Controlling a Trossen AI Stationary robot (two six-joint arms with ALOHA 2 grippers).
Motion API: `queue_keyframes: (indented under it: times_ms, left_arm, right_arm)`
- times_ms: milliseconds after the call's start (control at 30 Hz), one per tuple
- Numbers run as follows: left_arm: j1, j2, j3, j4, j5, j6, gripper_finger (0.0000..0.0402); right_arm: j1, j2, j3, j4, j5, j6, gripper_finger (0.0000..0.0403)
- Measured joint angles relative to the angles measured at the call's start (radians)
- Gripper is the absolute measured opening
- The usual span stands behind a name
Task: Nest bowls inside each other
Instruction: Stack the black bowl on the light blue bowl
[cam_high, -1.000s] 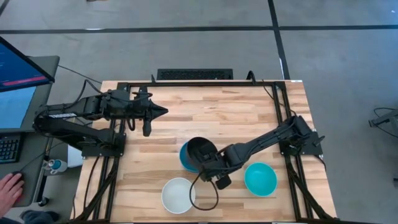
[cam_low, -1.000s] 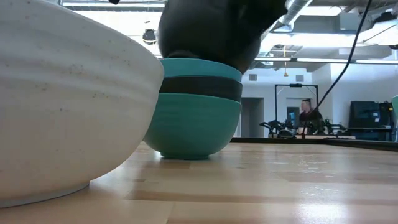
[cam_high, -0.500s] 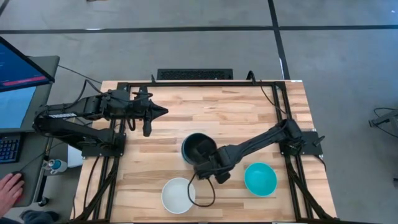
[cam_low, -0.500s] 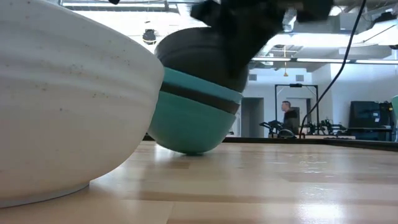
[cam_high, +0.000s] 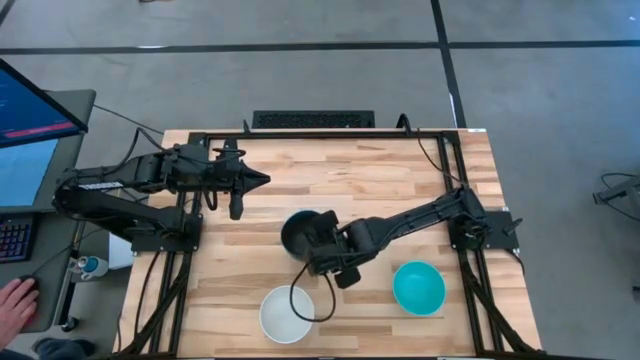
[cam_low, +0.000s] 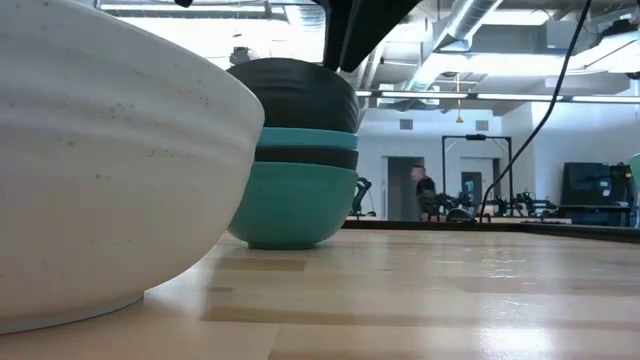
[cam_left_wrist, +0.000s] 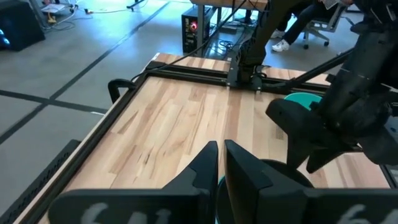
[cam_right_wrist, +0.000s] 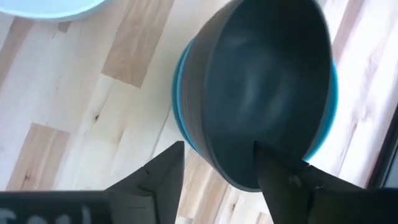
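Observation:
A stack of nested bowls (cam_high: 303, 235) stands level on the table's middle. From the top down it is a black bowl (cam_low: 292, 95), a cyan one (cam_low: 305, 138), another black one (cam_low: 305, 157) and a dark teal one (cam_low: 295, 205). My right gripper (cam_right_wrist: 217, 149) is open at the top bowl's near right rim, one finger (cam_right_wrist: 280, 171) over its inside and the other (cam_right_wrist: 158, 177) outside it. A white bowl (cam_high: 287, 313) and a cyan bowl (cam_high: 418, 287) sit apart near the front edge. My left gripper (cam_high: 262, 180) waits shut at the far left. My right gripper stands astride the top black bowl's rim (cam_right_wrist: 239, 180), slanting down from the table's right. The fingers are spread apart, and I cannot tell whether either one touches the bowl. The bowl rests nested in the stack.
Black frame rails (cam_high: 320, 135) run along the table's edges. Bare wood lies across the far half (cam_high: 360, 175). A person's hand (cam_high: 12, 300) rests at a desk left of the table, and a person walks in the room behind.
My right gripper has moved toward the table's left and a little toward its far edge. The top black bowl has sunk into the stack. The stack tilted half a second ago, slid toward the table's left, and now stands level.

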Motion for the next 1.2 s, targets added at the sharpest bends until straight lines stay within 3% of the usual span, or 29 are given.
queue_keyframes:
  times_ms: [367,500,1200]
  left_arm:
    - [0.000,0.000,0.000,0.000,0.000,-0.001,0.0018]
    - [0.000,0.000,0.000,0.000,-0.001,-0.006,0.0018]
    - [0.000,0.000,0.000,0.000,-0.001,-0.008,0.0018]
  right_arm:
    - [0.011,0.000,0.026,0.004,-0.014,0.018,0.0149]
    - [0.016,0.000,0.026,0.015,-0.101,0.031,0.0132]
    - [-0.024,0.007,0.026,0.105,-0.090,0.033,0.0129]
